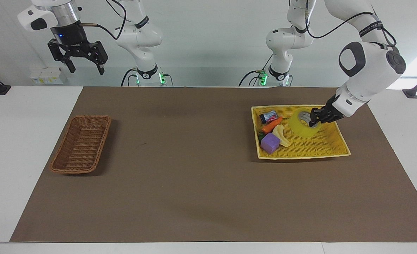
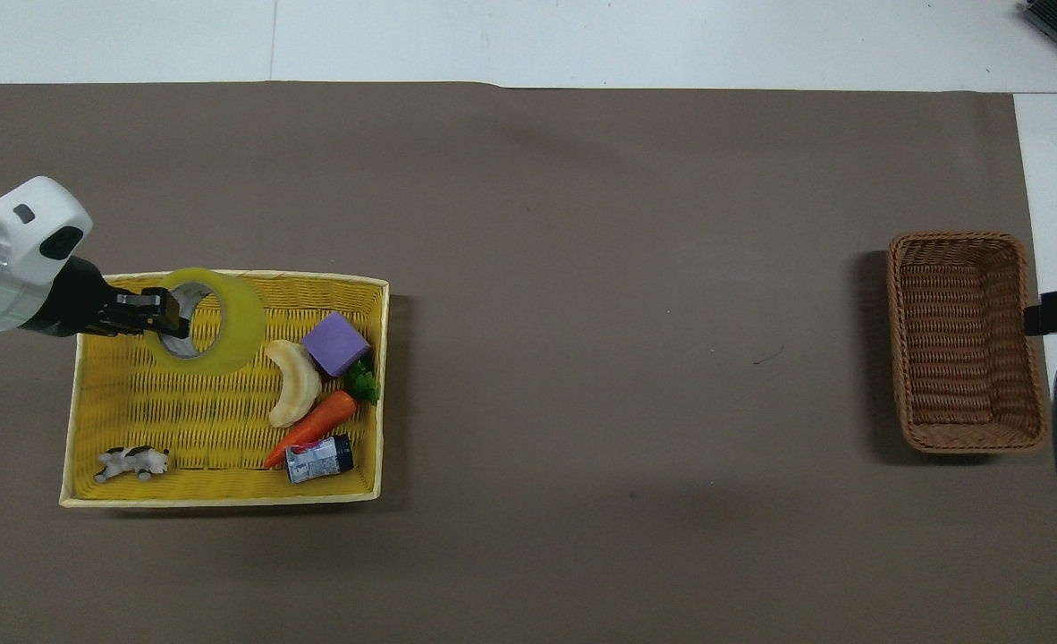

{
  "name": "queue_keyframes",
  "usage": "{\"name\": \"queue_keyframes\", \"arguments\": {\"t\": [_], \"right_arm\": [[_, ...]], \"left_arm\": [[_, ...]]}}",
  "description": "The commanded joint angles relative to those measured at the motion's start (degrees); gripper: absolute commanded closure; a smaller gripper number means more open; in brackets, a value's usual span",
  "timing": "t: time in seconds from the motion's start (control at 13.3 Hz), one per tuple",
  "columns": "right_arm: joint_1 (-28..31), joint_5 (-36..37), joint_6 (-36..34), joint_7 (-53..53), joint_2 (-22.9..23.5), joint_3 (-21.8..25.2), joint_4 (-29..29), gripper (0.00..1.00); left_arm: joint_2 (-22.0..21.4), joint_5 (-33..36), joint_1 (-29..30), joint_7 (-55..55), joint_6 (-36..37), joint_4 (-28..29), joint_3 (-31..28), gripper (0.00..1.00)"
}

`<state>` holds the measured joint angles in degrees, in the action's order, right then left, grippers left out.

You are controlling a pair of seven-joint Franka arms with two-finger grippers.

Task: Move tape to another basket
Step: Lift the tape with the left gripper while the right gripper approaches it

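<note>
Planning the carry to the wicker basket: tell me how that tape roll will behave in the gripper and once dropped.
The tape is probably stiff: it keeps its ring shape while the left gripper pinches one wall. Held only at that wall, over the yellow tray, it may swing or tilt. Being round, it could roll if it lands on edge in the basket.
</note>
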<state>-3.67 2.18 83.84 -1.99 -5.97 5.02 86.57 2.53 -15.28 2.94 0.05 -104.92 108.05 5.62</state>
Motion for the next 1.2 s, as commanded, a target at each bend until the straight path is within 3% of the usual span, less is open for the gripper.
{"name": "queue_keyframes", "arguments": {"t": [0.0,0.45,0.6,0.75,0.97,1.12], "right_arm": [[0.51,-1.04,-0.87,1.37,-0.01,-0.01,-0.52,0.0],[-0.8,-1.04,-0.35,2.08,-0.8,-0.89,0.88,0.0],[-1.42,-1.21,0.26,2.16,-2.46,-1.16,4.37,0.0],[-3.08,-5.94,4.38,1.72,-2.47,-1.24,7.29,0.0],[-7.12,-8.32,8.06,1.37,-0.54,-1.33,11.14,0.0],[-8.63,-14.9,10.64,1.46,-0.8,-1.33,14.23,0.0]], "left_arm": [[-0.34,-3.7,-1.79,-8.55,1.04,-1.26,2.62,1.0],[-0.42,-11.34,-9.96,-21.32,-0.54,-1.35,4.48,1.0],[-0.6,-15.29,-12.16,-21.41,-0.99,-1.35,4.57,1.0],[-0.86,-17.67,-14.71,-22.28,-1.51,-1.26,5.1,1.0],[-1.3,-19.7,-20.76,-28.67,-8.69,-0.82,5.72,1.0],[-1.3,-19.88,-25.16,-32.65,-14.24,-0.65,5.8,1.0]]}}
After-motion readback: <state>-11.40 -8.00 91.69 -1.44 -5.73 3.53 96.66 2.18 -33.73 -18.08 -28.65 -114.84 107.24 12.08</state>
